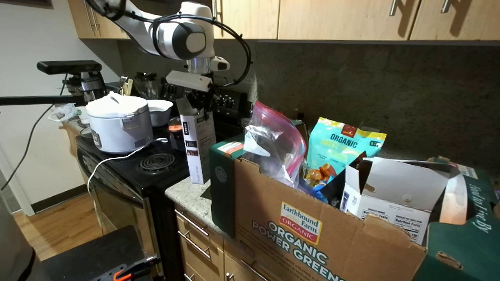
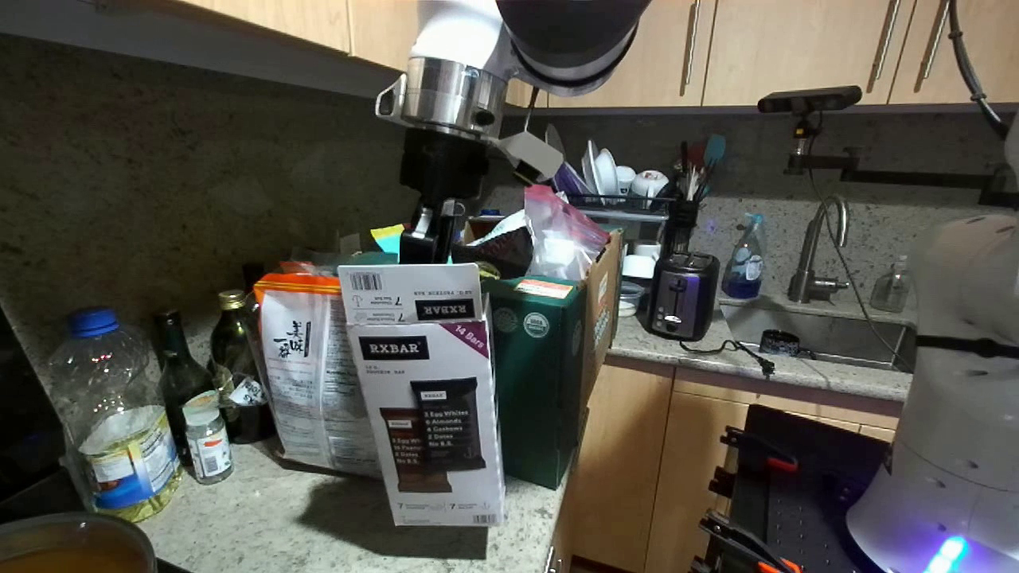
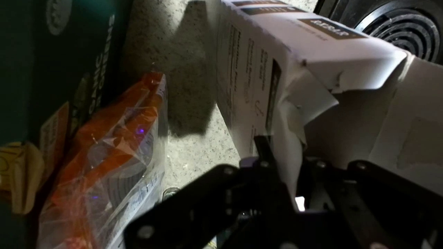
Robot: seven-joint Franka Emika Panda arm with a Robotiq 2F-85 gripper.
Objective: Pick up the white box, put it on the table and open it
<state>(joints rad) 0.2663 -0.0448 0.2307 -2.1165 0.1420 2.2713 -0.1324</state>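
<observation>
Your gripper [image 3: 286, 155] pinches the torn edge of the open-topped white box [image 2: 430, 406], nearly upright at six o'clock below it in both exterior views; whether it touches the speckled countertop [image 2: 255, 513] is unclear.

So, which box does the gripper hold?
The slim white RXBAR box: the gripper clamps its top; the large cardboard box and the carton inside are not held.
</observation>
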